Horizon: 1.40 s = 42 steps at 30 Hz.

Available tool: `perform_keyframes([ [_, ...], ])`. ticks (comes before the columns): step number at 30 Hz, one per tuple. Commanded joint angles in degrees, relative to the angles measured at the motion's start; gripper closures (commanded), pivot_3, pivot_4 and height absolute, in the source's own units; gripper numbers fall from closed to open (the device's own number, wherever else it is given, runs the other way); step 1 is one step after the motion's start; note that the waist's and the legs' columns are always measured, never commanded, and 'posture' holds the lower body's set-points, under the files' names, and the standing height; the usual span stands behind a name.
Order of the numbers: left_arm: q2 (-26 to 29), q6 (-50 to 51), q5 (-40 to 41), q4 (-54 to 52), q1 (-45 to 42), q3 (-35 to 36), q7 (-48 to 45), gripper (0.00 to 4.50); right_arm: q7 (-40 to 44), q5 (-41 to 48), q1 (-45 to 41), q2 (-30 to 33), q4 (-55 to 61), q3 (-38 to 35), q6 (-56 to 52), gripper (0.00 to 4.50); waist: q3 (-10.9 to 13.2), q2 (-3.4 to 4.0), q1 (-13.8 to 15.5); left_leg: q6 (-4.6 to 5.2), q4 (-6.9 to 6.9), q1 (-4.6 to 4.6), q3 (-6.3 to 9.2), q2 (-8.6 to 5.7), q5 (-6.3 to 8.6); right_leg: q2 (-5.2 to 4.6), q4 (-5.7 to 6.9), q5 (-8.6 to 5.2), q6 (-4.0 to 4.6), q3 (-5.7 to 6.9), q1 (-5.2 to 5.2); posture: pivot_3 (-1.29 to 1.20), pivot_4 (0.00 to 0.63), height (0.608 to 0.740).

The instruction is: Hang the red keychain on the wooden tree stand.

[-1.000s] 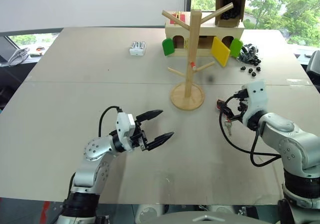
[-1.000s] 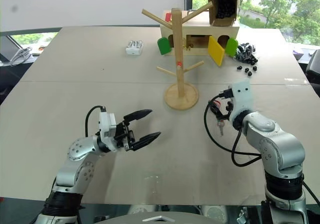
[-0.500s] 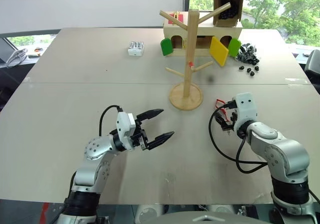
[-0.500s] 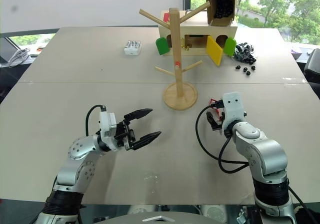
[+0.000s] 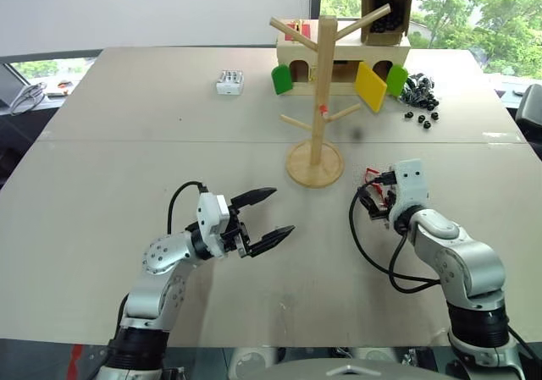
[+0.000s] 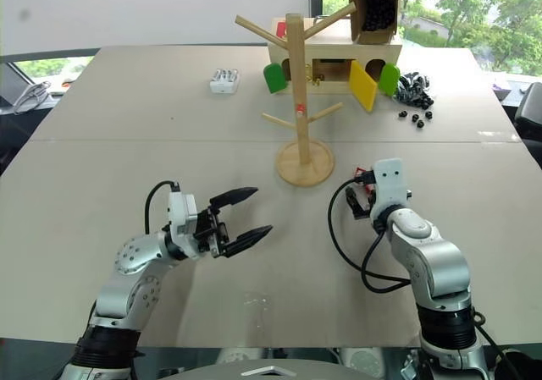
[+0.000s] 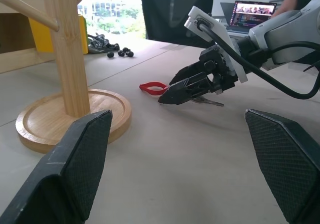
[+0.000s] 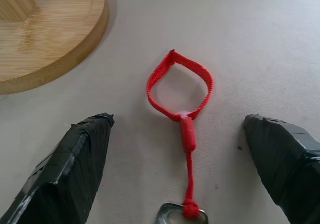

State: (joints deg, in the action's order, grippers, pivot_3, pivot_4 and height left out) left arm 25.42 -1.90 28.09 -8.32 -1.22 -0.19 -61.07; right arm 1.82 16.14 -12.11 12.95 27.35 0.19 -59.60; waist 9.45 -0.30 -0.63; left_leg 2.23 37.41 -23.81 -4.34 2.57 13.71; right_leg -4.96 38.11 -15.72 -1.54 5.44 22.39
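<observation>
Limp, light red fabric-loop keychain (image 8: 180, 97) beside pale wooden tree stand's (image 5: 318, 102) base; right gripper (image 8: 182, 156) spread wide astride; grasp the stiffer red stem.

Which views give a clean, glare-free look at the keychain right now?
Right wrist view: red keychain sharp, evenly lit, no glare, flat on the table between the open right gripper fingers. Left wrist view: loop visible but small beside the wooden tree stand, bright window behind. Left eye view: mostly hidden.
</observation>
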Motion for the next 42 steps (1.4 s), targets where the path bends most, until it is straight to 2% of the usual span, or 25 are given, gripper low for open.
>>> perform_keyframes([
  [1, 0.4, -0.8, -0.1, -1.2, 0.3, 0.4, 0.0, 0.00, 0.9, -0.3, 0.4, 0.0, 1.2, 0.0, 0.9, 1.03, 0.0, 0.00, 0.0, 0.00, 0.00, 0.00, 0.00, 0.00, 0.00, 0.00, 0.00, 0.00, 0.00, 0.00, 0.00, 0.00, 0.150, 0.740],
  [2, 0.4, -0.8, 0.0, -1.2, 0.4, 0.4, 0.1, 0.00, 1.0, -0.4, 0.5, 0.0, 1.2, 0.0, 0.8, 1.33, 0.0, 0.00, 0.0, 0.00, 0.00, 0.00, 0.00, 0.00, 0.00, 0.00, 0.00, 0.00, 0.00, 0.00, 0.00, 0.00, 0.150, 0.740],
  [5, 0.4, -0.7, 0.1, -1.5, 0.7, 0.4, 0.1, 0.00, 1.3, -0.4, 0.6, 0.1, 1.5, 0.0, 0.5, 2.78, 0.0, 0.00, 0.0, 0.00, 0.00, 0.00, 0.01, 0.01, 0.00, 0.00, 0.00, 0.00, 0.00, 0.00, 0.00, 0.00, 0.150, 0.740],
  [9, 0.2, -0.6, 0.3, -1.7, 0.9, 0.3, 0.1, 0.00, 1.7, -0.5, 0.8, 0.2, 1.6, -0.1, 0.4, 4.44, 0.0, 0.00, 0.0, 0.00, 0.00, 0.00, 0.01, 0.02, 0.00, 0.01, 0.00, 0.00, 0.00, 0.00, 0.00, 0.00, 0.150, 0.740],
  [16, -0.4, -0.6, -0.3, -1.8, 0.5, 0.4, 1.7, 0.00, 2.2, -0.2, -0.1, 0.1, 2.4, -1.7, 1.3, 4.47, 0.0, 0.00, 0.0, 0.00, 0.00, 0.00, 0.01, 0.02, 0.00, 0.00, 0.00, 0.00, 0.00, 0.00, 0.00, 0.00, 0.150, 0.740],
  [20, 0.2, 4.2, 1.6, -5.7, -0.8, 0.9, 5.3, 0.00, 4.3, 1.4, -5.0, 1.2, 6.6, -3.5, 3.3, 4.47, 0.0, -0.02, 0.0, 0.00, 0.00, -0.01, 0.00, 0.02, 0.00, 0.00, 0.00, 0.00, 0.00, -0.01, 0.03, 0.00, 0.150, 0.740],
  [23, 1.6, 11.0, 5.4, -9.1, -3.4, 2.4, 8.3, 0.00, 6.1, 2.6, -10.1, 2.1, 8.7, -4.8, 5.1, 4.47, 0.0, -0.05, -0.1, 0.00, 0.00, -0.06, -0.06, 0.03, 0.00, 0.03, 0.05, 0.01, -0.01, -0.03, 0.14, 0.00, 0.150, 0.740],
  [27, 5.7, 22.3, 13.7, -13.0, -12.2, 7.2, 13.4, 0.00, 8.6, 5.1, -19.5, 4.0, 10.7, -6.7, 6.7, 4.47, 0.2, -0.14, 0.0, -0.02, 0.00, -0.09, -0.01, 0.07, -0.02, 0.09, 0.09, 0.01, -0.01, -0.03, 0.20, 0.00, 0.150, 0.740],
  [31, 9.9, 29.1, 19.5, -14.3, -18.4, 11.9, 16.1, 0.00, 11.6, 6.9, -23.7, 6.5, 12.3, -6.8, 8.5, 4.47, 0.2, -0.17, 0.0, -0.22, -0.02, -0.10, -0.05, 0.03, -0.13, 0.08, 0.03, 0.01, 0.00, -0.03, 0.18, 0.00, 0.150, 0.740],
  [33, 12.0, 34.1, 25.6, -14.5, -20.4, 13.9, 16.0, 0.00, 13.1, 8.0, -24.0, 7.4, 13.0, -6.8, 9.2, 4.47, 0.2, -0.17, 0.0, -0.29, -0.02, -0.09, -0.12, -0.01, -0.17, 0.06, -0.03, 0.01, 0.00, -0.06, 0.16, 0.00, 0.150, 0.740],
  [42, 15.7, 37.1, 26.5, -16.0, -22.5, 15.7, 16.8, 0.00, 20.6, 11.0, -18.3, 13.7, 16.0, -5.4, 11.8, 4.47, 0.3, -0.32, 0.0, -0.30, -0.06, -0.10, -0.16, -0.05, -0.17, 0.03, -0.05, 0.01, 0.01, -0.09, 0.20, 0.00, 0.150, 0.740],
])
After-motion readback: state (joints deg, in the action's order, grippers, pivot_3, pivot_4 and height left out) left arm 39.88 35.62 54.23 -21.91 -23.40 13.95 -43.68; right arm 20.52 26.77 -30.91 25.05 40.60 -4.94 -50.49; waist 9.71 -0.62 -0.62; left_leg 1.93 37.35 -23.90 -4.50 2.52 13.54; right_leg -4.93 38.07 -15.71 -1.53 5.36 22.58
